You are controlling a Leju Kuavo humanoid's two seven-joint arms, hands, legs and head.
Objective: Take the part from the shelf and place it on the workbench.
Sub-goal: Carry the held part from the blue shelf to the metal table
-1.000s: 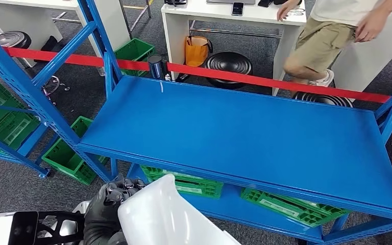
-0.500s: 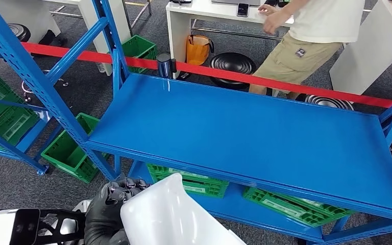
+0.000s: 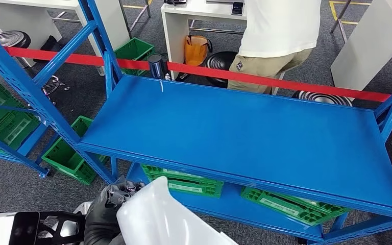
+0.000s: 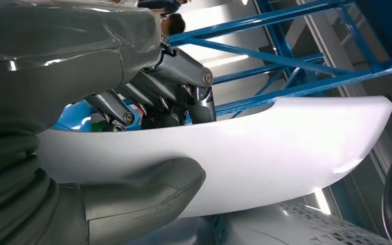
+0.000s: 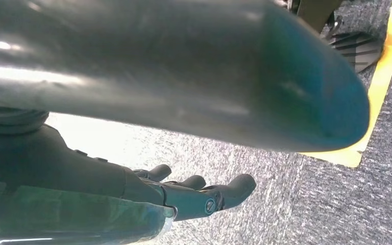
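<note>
White part (image 3: 158, 217), unlabelled, gripped by the left robot hand (image 3: 104, 217).

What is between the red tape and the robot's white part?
The bare blue shelf top fills that stretch in the head view, running from the red tape to the white part, which the left hand holds.

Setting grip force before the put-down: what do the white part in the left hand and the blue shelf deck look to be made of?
White part: probably molded plastic, smooth and semi-gloss, with soft highlights, a rounded edge and a faintly translucent look in the head view. Blue shelf deck: likely painted or powder-coated sheet metal, flat and evenly blue with a folded front lip. The left hand grips the part between thumb and fingers.
</note>
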